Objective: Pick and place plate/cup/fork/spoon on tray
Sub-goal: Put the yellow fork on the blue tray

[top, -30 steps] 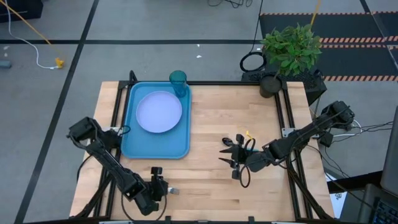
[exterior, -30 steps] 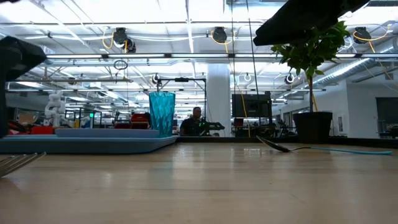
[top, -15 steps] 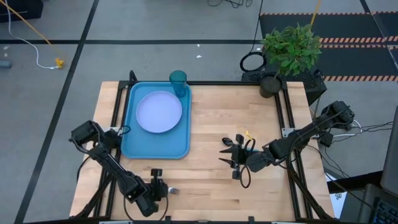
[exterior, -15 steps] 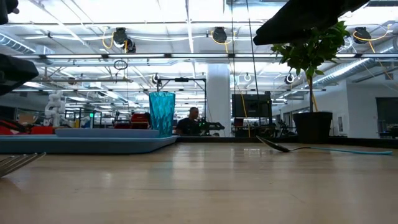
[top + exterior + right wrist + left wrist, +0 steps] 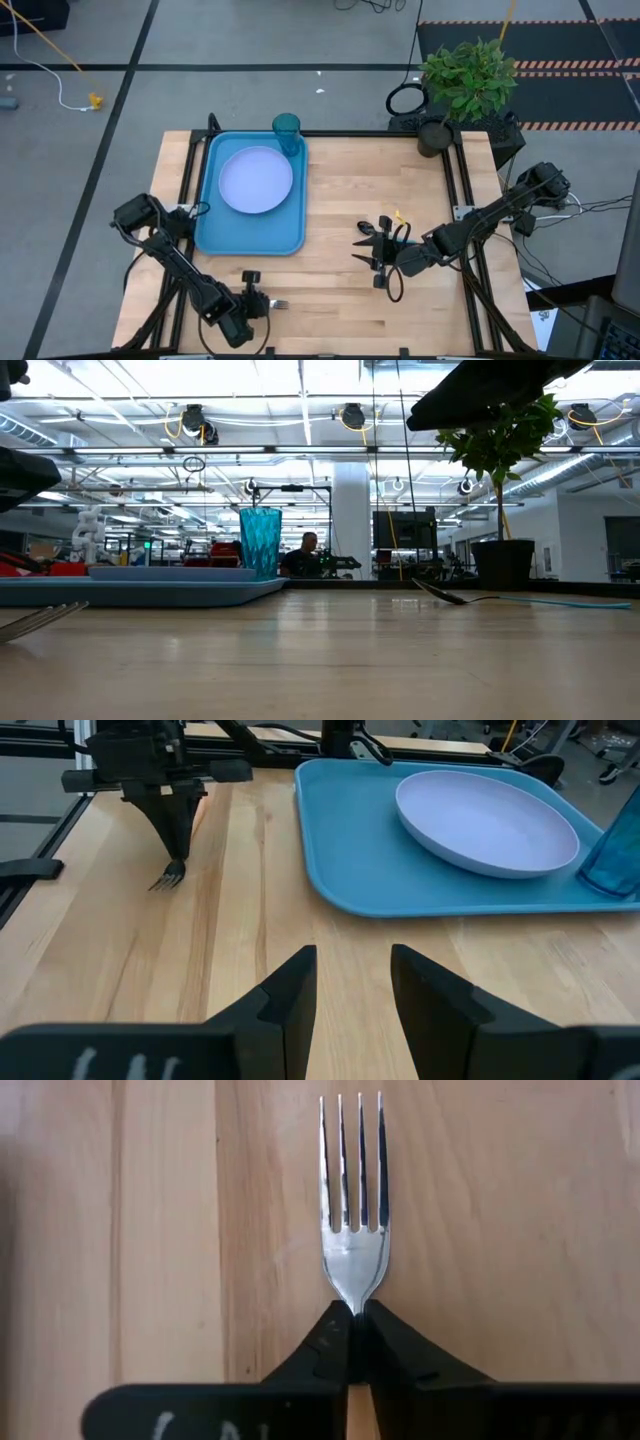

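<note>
Two arms in my view: the left gripper has its jaws clamped on the neck of the silver-tined fork, low on the wooden table near the bright-blue rectangular plastic tray. The right gripper hangs with jaws apart, holding nothing.

Plate on tray — cup at its corner.

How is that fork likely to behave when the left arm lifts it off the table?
The fork looks like stiff metal, so it should not bend. The left gripper pinches only its narrow neck with jaws shut, so the smooth metal may pivot or slip. It looks thin and probably light; in the low view its prongs already tilt upward.
</note>
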Tool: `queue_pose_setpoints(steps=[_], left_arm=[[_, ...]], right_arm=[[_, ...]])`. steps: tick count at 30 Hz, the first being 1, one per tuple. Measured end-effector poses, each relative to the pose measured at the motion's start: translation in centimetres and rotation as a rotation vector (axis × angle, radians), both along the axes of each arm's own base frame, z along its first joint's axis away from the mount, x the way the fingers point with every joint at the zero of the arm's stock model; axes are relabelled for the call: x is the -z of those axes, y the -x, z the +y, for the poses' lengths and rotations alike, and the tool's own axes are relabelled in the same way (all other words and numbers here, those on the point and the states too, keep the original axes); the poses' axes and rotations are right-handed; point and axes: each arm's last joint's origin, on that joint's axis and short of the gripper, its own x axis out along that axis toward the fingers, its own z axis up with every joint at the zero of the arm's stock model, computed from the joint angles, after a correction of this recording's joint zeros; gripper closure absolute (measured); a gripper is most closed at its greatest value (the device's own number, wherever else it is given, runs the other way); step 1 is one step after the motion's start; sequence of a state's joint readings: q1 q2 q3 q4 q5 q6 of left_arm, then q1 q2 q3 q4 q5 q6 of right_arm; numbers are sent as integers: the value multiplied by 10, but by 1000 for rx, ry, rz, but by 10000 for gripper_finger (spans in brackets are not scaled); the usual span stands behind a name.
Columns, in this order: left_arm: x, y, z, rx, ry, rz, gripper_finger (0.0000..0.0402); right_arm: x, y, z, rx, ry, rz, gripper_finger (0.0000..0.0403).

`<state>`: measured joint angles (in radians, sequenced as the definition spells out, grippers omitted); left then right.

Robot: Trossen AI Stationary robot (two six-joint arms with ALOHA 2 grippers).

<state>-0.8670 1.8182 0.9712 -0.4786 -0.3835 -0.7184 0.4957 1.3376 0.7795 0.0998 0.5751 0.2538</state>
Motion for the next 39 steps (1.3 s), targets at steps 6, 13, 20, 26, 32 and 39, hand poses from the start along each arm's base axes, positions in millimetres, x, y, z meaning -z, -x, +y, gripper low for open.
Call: queue_pose_setpoints(steps=[6,13,20,26,32,39], left_arm=[[-11,3,5,1,4,-5,382],[-17,4,8,-4,-11,-11,393],[-18,1,9,-15,0,-27,393],[-18,1,9,-28,-4,-40,393],[-12,-1,9,-47,-33,-46,392],[-10,-2,8,-49,-32,-56,391]], right_arm=[[0,0,0,-4,7,0,282],[0,0,0,-4,7,0,282],[0,0,0,-4,7,0,282],[0,0,0,-6,10,0,282],[0,0,0,-6,10,0,282],[0,0,0,-6,10,0,282]])
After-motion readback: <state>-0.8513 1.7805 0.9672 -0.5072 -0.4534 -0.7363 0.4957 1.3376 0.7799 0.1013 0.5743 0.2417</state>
